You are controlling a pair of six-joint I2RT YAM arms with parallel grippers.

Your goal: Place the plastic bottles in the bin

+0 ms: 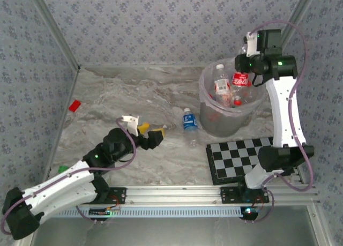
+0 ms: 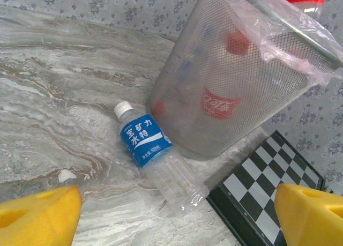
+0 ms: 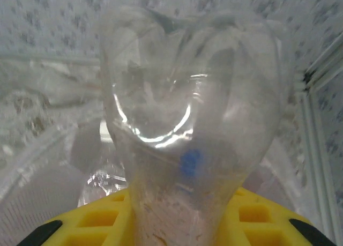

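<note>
Clear bottle hiding bin, yellow fingers cropped

My left arm lies low, stretched from its base at the near left toward the middle. The left gripper points forward and slightly down, and I see its yellow fingers spread wide with nothing between them. My right arm stands tall on its white link and folds over at the elbow. The right gripper has its yellow fingers clamped on a clear plastic bottle.
</note>
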